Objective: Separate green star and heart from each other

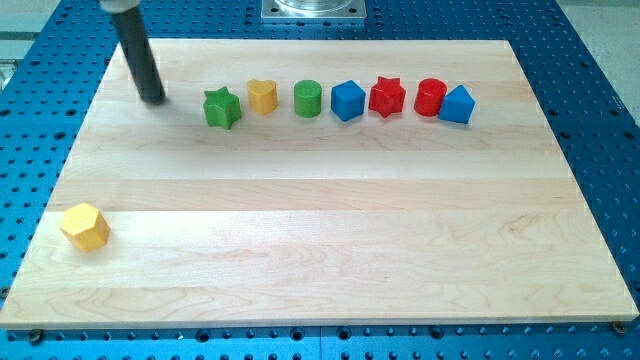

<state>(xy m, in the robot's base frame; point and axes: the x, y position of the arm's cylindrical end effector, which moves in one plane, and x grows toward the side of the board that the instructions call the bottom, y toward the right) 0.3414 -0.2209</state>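
Observation:
The green star (222,107) lies in a row of blocks near the view's top. The yellow heart (262,96) sits just to its right, with only a narrow gap between them. My tip (153,99) stands on the board to the left of the green star, about a block's width or more away from it, touching no block.
The row goes on to the right: a green cylinder (308,99), a blue cube (347,100), a red star (386,97), a red cylinder (430,97) and a blue block (457,105). A yellow hexagon (85,226) lies alone at the lower left. The wooden board (330,250) rests on a blue perforated table.

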